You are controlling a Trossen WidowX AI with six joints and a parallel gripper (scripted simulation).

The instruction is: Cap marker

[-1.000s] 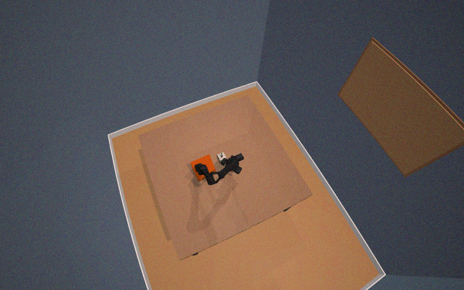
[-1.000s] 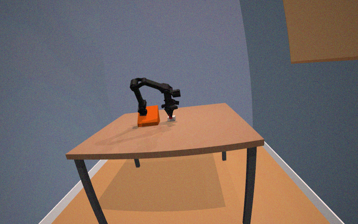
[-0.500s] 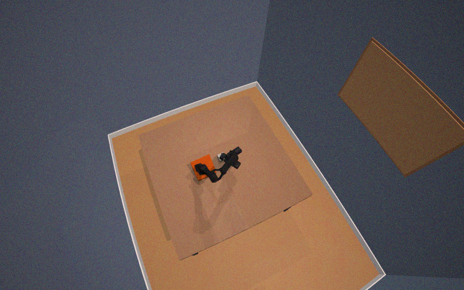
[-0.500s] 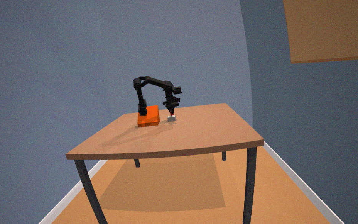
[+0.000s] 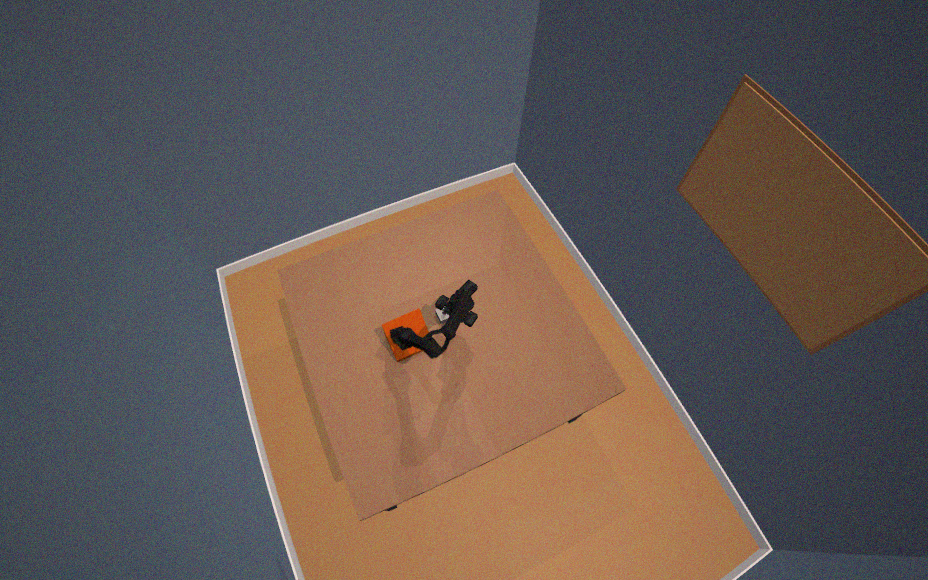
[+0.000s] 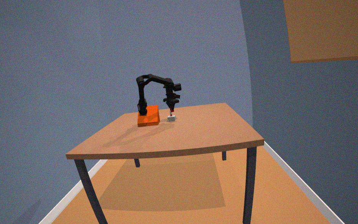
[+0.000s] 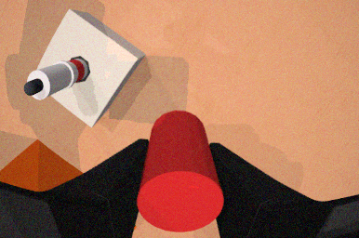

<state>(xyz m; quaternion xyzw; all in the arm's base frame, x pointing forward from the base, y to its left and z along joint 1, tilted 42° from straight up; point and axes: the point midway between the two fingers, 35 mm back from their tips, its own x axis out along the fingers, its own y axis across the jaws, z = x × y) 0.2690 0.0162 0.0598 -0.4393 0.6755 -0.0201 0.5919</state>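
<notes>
My gripper (image 7: 179, 151) (image 6: 171, 110) is shut on the red cap (image 7: 179, 164) (image 6: 172, 111) and holds it above the table. The marker (image 7: 57, 79) (image 6: 171, 113) stands upright in the holder block, with a grey-white barrel, a red band at its foot and a bare dark tip. The light holder block (image 7: 109, 63) (image 6: 171, 118) (image 5: 444, 321) is at the upper left of the wrist view. The cap is off to the side of the marker and apart from it. In the top view the arm hides the marker and the cap.
The orange base block (image 5: 410, 322) (image 6: 152, 114) (image 7: 37, 165) under the arm lies close beside the holder block. The wooden table (image 5: 525, 360) (image 6: 202, 128) bears both. A brown panel (image 5: 799, 208) (image 6: 333, 28) is at the right, away from the table.
</notes>
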